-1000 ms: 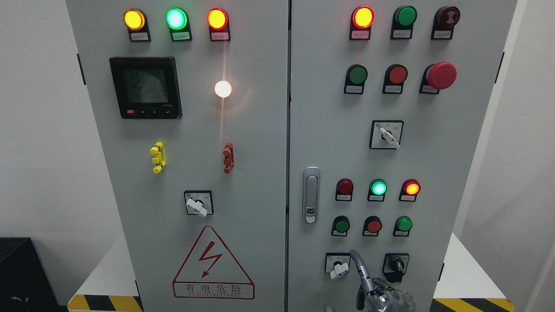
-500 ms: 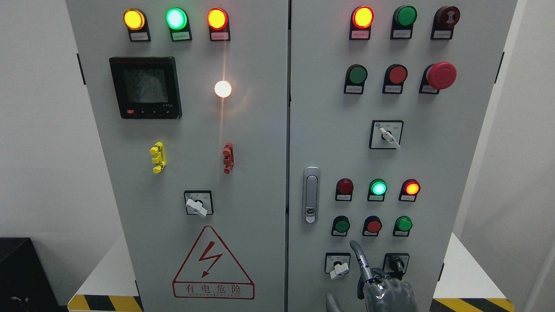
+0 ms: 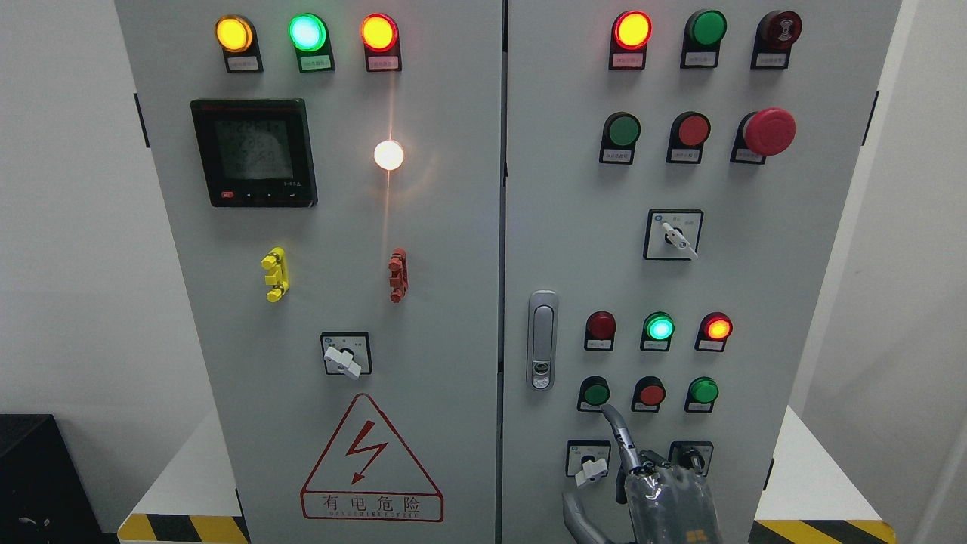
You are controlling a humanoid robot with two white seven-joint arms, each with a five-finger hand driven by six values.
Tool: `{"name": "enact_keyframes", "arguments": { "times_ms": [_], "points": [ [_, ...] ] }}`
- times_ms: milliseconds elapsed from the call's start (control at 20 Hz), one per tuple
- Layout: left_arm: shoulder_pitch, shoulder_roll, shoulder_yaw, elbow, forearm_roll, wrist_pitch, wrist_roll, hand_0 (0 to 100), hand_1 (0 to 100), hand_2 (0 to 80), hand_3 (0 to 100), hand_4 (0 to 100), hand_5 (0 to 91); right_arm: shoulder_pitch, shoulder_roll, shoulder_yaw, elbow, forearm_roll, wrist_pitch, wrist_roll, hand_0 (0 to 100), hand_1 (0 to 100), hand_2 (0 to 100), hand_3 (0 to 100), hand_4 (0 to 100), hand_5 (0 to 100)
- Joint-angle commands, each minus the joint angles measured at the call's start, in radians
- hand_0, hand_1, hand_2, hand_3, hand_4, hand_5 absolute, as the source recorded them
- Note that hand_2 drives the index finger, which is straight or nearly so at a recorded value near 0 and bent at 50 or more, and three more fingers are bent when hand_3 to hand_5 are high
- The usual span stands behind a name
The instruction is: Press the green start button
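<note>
The grey control cabinet [image 3: 498,249] fills the view. On its right door, the lower button row holds a green button [image 3: 596,394], a red button [image 3: 650,394] and a second green button [image 3: 703,391]. My right hand [image 3: 642,483] comes up from the bottom edge with the index finger stretched out and the other fingers curled. The fingertip [image 3: 609,412] is just below and right of the left green button, close to the panel; I cannot tell whether it touches. Another green button [image 3: 624,130] sits higher up. The left hand is out of view.
Two rotary switches [image 3: 591,462] [image 3: 689,458] flank the hand. Above the button row are three lamps, the middle one lit green [image 3: 659,328]. A door handle [image 3: 541,340] is left of them. A red mushroom stop button [image 3: 769,131] sits at the upper right.
My right hand has risen along the right door. Its index fingertip has moved up and slightly left, from between the rotary switches to just under the left green button.
</note>
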Motion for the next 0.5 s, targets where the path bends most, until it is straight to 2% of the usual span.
{"name": "enact_keyframes", "arguments": {
  "times_ms": [0, 450],
  "points": [
    [-0.023, 0.0, 0.0, -0.028, 0.0, 0.0, -0.001, 12, 56, 0.0, 0, 0, 0.0, -0.044, 0.001, -0.001, 0.097, 0.0, 0.003, 0.001, 37, 33, 0, 87, 83, 99],
    [-0.023, 0.0, 0.0, -0.028, 0.0, 0.0, -0.001, 12, 56, 0.0, 0, 0, 0.0, -0.075, 0.001, 0.001, 0.146, 0.0, 0.003, 0.002, 39, 33, 0, 87, 83, 99]
  ]
}}
